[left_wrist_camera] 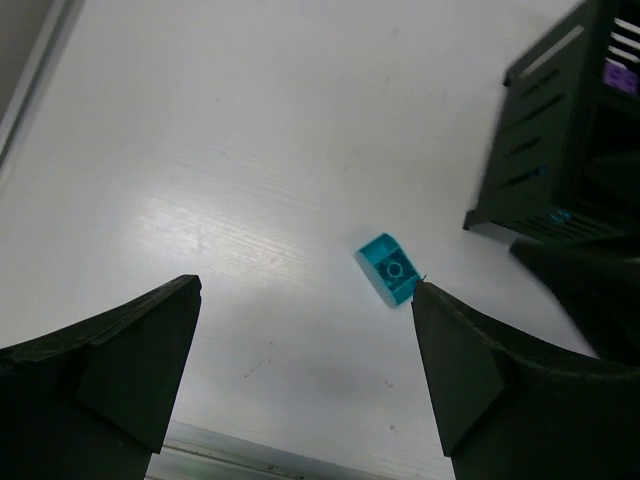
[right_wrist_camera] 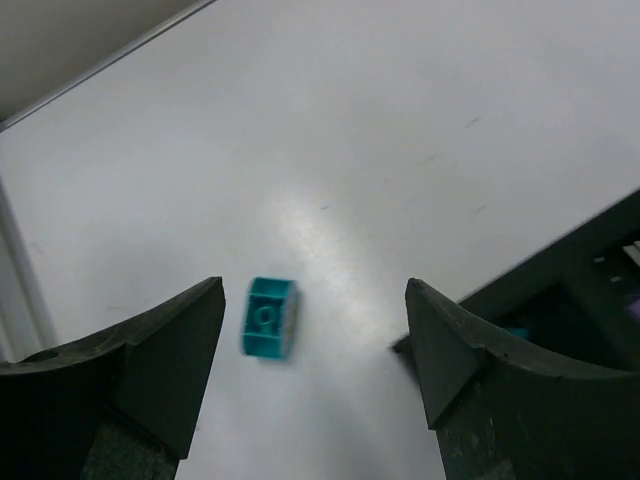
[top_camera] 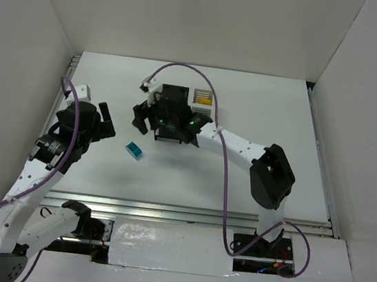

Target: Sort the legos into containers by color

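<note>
lying near black container (left_wrist_camera: 540, 150), teal lego (top_camera: 134, 150)

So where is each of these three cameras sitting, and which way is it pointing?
Top: fixed above and behind, looking down on the table; left arm, right arm, boxes and a teal brick show.
Left wrist: on the left arm, looking past the open left pincer down at the brick, a black box at right.
Right wrist: on the right arm, looking past the open right pincer at the same brick.
Shared: all three see the teal brick.
</note>
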Tool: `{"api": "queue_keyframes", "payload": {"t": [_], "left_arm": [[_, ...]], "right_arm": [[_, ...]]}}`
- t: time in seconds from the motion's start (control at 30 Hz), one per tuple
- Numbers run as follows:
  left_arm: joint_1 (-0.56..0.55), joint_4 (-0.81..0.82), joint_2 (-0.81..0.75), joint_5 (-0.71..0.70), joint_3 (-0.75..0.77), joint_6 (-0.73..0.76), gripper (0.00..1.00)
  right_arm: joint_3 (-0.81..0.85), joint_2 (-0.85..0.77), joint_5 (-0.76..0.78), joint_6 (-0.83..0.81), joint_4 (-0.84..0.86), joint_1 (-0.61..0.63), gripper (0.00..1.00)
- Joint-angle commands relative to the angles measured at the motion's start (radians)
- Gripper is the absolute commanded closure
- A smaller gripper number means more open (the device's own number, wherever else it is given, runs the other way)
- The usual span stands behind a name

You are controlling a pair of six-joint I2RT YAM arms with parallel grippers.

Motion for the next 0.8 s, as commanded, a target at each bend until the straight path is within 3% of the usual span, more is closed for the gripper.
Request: {"api": "queue_keyframes", "payload": {"t": [0.0,0.1,0.13,0.17,0.47,0.7,0.73,0.77], "left_arm": [[0.023,-0.082,-0.017,-0.208,0.056,-0.133,0.01],[0.035,-0.157,-0.024,-0.322,0.08,-0.219,0.01],[0.038,-0.169,-0.024,-0.348,0.089,-0.233,0.0],[0.04,-0.189,-0.026,-0.357,0.092,-0.251,0.01],[0.041,-0.061,-0.051,-0.175,0.05,-0.109,0.0],[0.041,-0.016,-0.047,-0.098,0.034,-0.069,0.0],[0.041,-0.008,-0.046,-0.085,0.031,-0.055,0.0],[0.041,-0.004,-0.044,-0.072,0.028,-0.049,0.0]], "right_arm": [[0.069,-0.009,0.193,0.085,-0.192,0.115,0.2],[0.105,0.038,0.239,0.139,-0.277,0.164,0.17],[0.112,0.048,0.245,0.143,-0.289,0.177,0.12],[0.112,0.057,0.25,0.141,-0.299,0.201,0.0],[0.296,0.293,0.325,0.141,-0.438,0.218,0.02],[0.364,0.385,0.3,0.144,-0.445,0.22,0.07],[0.367,0.399,0.294,0.14,-0.443,0.218,0.09],[0.376,0.405,0.293,0.138,-0.446,0.218,0.17]]}}
